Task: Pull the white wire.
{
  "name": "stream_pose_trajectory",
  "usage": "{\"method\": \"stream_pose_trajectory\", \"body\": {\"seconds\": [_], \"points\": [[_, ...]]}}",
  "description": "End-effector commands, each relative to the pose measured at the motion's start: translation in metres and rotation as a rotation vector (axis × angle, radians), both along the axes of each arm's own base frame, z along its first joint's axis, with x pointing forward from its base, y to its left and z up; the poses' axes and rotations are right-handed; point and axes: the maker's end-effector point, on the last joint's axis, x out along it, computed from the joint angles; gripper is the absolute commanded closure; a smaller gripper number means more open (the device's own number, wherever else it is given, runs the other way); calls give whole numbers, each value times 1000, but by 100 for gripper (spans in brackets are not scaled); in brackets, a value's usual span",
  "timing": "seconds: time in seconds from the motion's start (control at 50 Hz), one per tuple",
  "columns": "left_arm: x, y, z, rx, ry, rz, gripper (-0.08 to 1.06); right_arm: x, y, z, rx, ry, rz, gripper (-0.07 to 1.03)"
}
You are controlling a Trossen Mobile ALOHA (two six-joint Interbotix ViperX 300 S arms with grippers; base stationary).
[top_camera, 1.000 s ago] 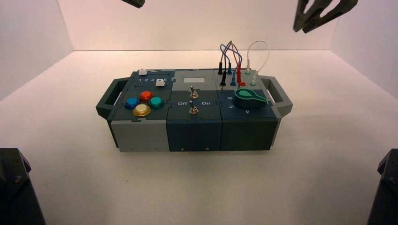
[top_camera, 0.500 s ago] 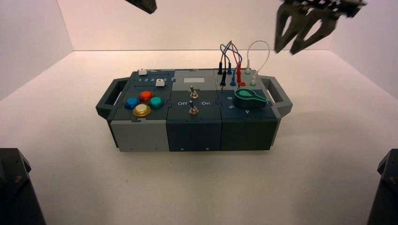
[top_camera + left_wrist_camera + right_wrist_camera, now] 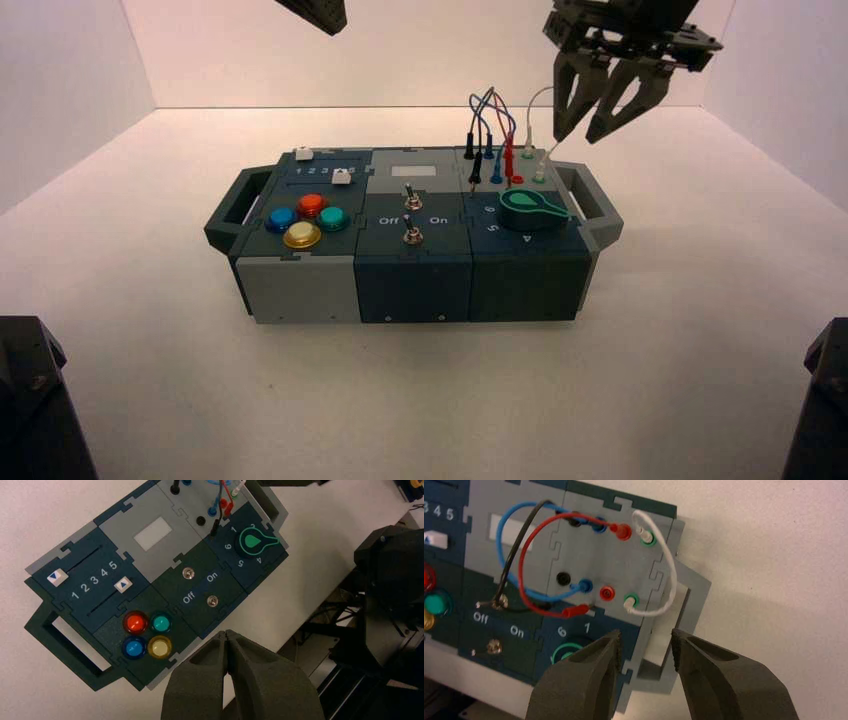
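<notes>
Approach in hand: your right gripper (image 3: 587, 131), pincer wide and empty, is above the box's far right corner. The thin, arched white wire (image 3: 672, 575) has both plugs seated there. Next, you should lower and straddle it.

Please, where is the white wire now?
In the high view, the white wire arches over the box's far right corner, right of the red wire and partly behind the right gripper.
</notes>
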Motion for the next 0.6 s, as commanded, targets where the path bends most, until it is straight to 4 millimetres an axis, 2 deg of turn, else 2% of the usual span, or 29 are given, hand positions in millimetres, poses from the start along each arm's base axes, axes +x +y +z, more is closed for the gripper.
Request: {"method": "stream_pose_trajectory", "body": {"seconds": [0.02,0.42,0.6], "points": [[5,-6,18,-32,-40,-8,101,13,8,6,14,-39,-2,43],[6,-8,20,-36,-45,-10,101,23,18,-9,9,-25,2,43],[6,-8,19,-35,-40,-9,101,24,19,-15,3,-7,0,52]]}}
